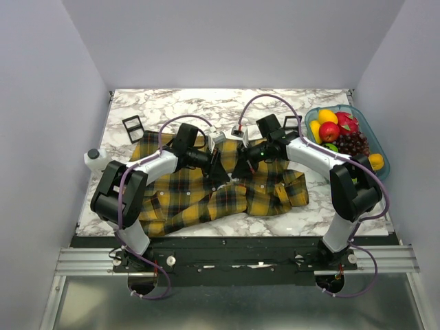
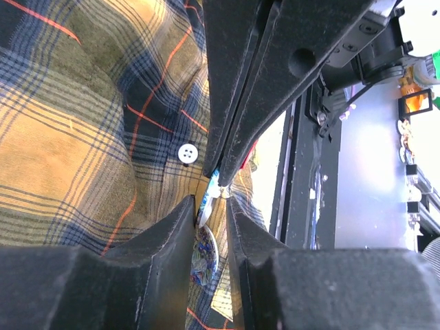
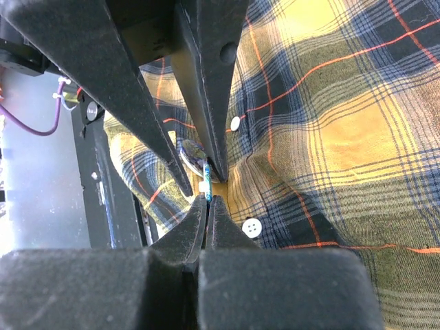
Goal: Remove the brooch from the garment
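Note:
The garment [image 1: 206, 196] is a yellow and navy plaid shirt spread on the marble table, with white buttons [image 2: 187, 153]. Both grippers meet over its middle. The brooch [image 2: 205, 251] is a small round disc with a pale rim, standing on edge; it also shows in the right wrist view [image 3: 193, 152]. My left gripper [image 2: 210, 206] has its fingers slightly apart on either side of the disc. My right gripper [image 3: 206, 199] is shut on the brooch's thin teal-blue edge [image 3: 207, 184]. In the top view the brooch's pale rim shows just in front of the gripper [image 1: 218, 168] tips.
A teal tub of fruit [image 1: 347, 134] stands at the right. Black square frames lie at the back left [image 1: 133, 128] and back right [image 1: 291, 124]. A white bottle [image 1: 93, 159] sits at the left edge.

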Robot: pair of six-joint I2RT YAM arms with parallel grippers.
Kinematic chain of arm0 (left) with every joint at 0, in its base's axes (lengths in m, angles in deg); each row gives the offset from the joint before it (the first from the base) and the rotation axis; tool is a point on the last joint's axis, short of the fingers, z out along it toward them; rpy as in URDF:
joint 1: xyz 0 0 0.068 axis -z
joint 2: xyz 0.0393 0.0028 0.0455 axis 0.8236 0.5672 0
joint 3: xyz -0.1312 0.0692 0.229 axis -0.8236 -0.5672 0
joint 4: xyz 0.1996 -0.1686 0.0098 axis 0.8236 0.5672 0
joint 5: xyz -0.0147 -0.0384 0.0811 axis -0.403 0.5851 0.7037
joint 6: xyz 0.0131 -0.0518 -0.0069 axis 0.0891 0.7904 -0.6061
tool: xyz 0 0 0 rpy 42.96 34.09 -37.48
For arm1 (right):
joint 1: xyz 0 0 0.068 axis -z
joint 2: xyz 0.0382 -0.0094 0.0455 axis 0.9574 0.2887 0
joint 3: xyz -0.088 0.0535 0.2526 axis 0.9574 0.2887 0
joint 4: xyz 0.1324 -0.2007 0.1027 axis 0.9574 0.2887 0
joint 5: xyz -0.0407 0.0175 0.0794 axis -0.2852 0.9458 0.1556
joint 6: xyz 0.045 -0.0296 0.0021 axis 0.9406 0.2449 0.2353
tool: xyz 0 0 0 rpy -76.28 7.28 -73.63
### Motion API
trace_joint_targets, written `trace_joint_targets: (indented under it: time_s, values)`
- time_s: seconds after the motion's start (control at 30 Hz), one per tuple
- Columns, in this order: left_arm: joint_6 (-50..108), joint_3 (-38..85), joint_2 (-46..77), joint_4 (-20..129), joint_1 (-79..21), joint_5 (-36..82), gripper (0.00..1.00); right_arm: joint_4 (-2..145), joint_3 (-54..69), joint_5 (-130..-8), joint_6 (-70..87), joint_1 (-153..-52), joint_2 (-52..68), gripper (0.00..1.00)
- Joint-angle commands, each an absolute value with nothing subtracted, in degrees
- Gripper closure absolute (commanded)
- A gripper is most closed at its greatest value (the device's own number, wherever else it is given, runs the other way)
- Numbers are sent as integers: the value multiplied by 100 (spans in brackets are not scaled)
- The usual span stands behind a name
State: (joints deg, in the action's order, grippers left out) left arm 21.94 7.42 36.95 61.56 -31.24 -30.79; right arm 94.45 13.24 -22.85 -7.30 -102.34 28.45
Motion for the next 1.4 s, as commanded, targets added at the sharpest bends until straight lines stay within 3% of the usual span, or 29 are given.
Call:
trace_joint_targets:
  time_s: [0.0,0.3,0.4,0.43,0.53,0.63,0.93,1.37]
  values:
    - [1989,773,3820,6410,-3075,-3341,71,9382,1132,-2348,-707,-10205,2882,100]
    - [1918,922,3935,6560,-3075,-3386,82,9452,1158,-2471,-821,-10205,2786,99]
    - [1927,940,3943,6560,-3084,-3438,95,9453,1245,-2498,-830,-10205,2750,99]
    - [1935,949,3952,6560,-3075,-3456,100,9453,1272,-2515,-839,-10205,2742,91]
    - [1962,966,3970,6542,-3084,-3500,100,9523,1368,-2515,-883,-10205,2724,70]
    - [1971,966,3979,6507,-3084,-3535,100,9540,1448,-2498,-883,-10205,2715,64]
    - [2173,931,3996,6305,-3119,-3579,100,9602,1457,-2375,-909,-10205,2777,61]
    - [2304,957,3996,6226,-3119,-3632,100,9602,1413,-2612,-848,-10214,2900,65]
